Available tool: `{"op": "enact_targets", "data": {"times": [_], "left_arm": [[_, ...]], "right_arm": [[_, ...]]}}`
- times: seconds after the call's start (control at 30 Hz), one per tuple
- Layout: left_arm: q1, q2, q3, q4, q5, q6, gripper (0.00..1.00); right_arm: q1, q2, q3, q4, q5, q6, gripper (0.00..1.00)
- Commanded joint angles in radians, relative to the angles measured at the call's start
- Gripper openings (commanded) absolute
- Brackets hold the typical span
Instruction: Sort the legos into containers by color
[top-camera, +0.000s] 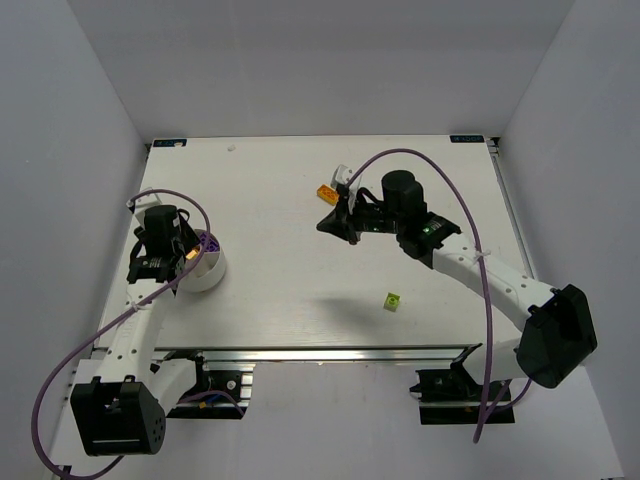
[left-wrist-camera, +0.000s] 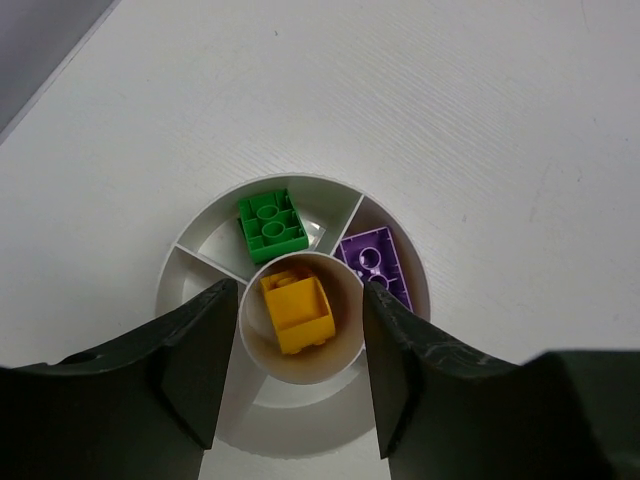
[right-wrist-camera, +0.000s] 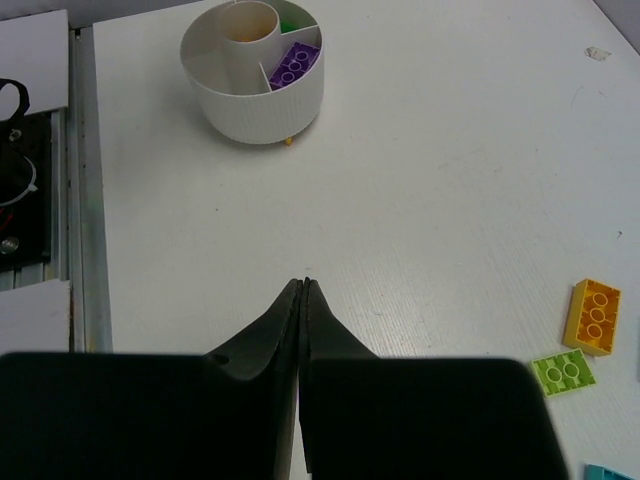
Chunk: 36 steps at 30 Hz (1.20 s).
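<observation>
Where the left gripper (left-wrist-camera: 300, 295) hangs: over the white bowl (left-wrist-camera: 212, 218), jaws apart, gripping nothing
Bowl: yellow brick (left-wrist-camera: 296, 312) in centre cup, green brick (left-wrist-camera: 271, 224) and purple brick (left-wrist-camera: 375, 262) in 2 wedges
Right gripper (right-wrist-camera: 303, 285): jaws pressed together, empty

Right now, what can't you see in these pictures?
- Top view: the left gripper covers the left part of the white bowl and its inside.
- Left wrist view: the gripper's fingers hide parts of the bowl's sides.
- Right wrist view: the cyan brick is cut off at the bottom edge.
</observation>
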Motion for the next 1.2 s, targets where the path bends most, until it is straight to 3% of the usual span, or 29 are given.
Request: {"op": "enact_targets", "data": {"times": [0.0, 0.07, 0.17, 0.2, 0.23, 0.3, 0.33, 0.37, 0.4, 0.43, 0.47, 0.53, 0.67, 0.7, 0.8, 0.97, 1.17], "left_arm": [[-0.004, -0.020, -0.001, -0.006, 0.004, -0.002, 0.63], [-0.004, -0.055, 0.010, 0.002, 0.014, 0.009, 0.52], [0.007, -0.132, 0.022, 0.057, 0.160, 0.052, 0.14], [0.007, -0.146, 0.032, 0.074, 0.284, 0.063, 0.11], [0.007, -0.155, 0.036, 0.107, 0.357, 0.070, 0.09], [-0.004, -0.163, 0.037, 0.138, 0.628, 0.095, 0.14], [-0.004, -0.155, 0.034, 0.170, 0.727, 0.119, 0.21], [-0.013, -0.142, 0.028, 0.184, 0.826, 0.127, 0.32], [-0.013, -0.132, 0.023, 0.190, 0.912, 0.132, 0.61], [-0.013, -0.123, 0.016, 0.197, 1.034, 0.136, 0.72], [-0.013, -0.112, 0.013, 0.188, 1.069, 0.145, 0.79], [-0.013, -0.125, -0.007, 0.166, 1.077, 0.162, 0.88], [-0.022, -0.224, -0.091, 0.203, 0.991, 0.135, 0.97], [-0.022, -0.244, -0.110, 0.224, 0.980, 0.115, 0.98], [-0.022, -0.266, -0.101, 0.218, 0.982, 0.116, 0.98], [-0.032, -0.282, -0.101, 0.203, 0.957, 0.106, 0.98], [-0.032, -0.304, -0.093, 0.177, 0.893, 0.110, 0.98]], "right_arm": [[-0.005, -0.040, -0.015, 0.048, -0.010, 0.010, 0.02], [-0.008, -0.043, -0.015, 0.046, 0.001, 0.007, 0.07], [-0.043, -0.043, -0.006, 0.034, 0.054, 0.066, 0.45], [-0.083, -0.043, 0.002, 0.026, 0.094, 0.120, 0.67], [-0.095, -0.037, 0.011, -0.021, 0.146, 0.125, 0.73], [-0.132, -0.020, 0.026, -0.088, 0.148, 0.134, 0.80], [-0.204, -0.017, 0.041, -0.169, 0.160, 0.157, 0.79], [-0.229, -0.008, 0.060, -0.226, 0.164, 0.163, 0.79], [-0.279, 0.015, 0.077, -0.286, 0.173, 0.171, 0.75], [-0.321, 0.029, 0.113, -0.351, 0.211, 0.179, 0.73], [-0.365, 0.038, 0.126, -0.468, 0.216, 0.179, 0.68], [-0.416, 0.039, 0.131, -0.546, 0.251, 0.170, 0.56], [-0.532, -0.027, 0.089, -0.572, 0.340, 0.079, 0.64], [-0.545, -0.021, 0.100, -0.599, 0.338, 0.065, 0.74], [-0.569, 0.041, 0.150, -0.659, 0.312, 0.021, 0.89], [-0.619, 0.100, 0.126, -0.670, 0.320, -0.094, 0.89], [-0.637, 0.198, 0.187, -0.681, 0.183, -0.317, 0.84]]}}
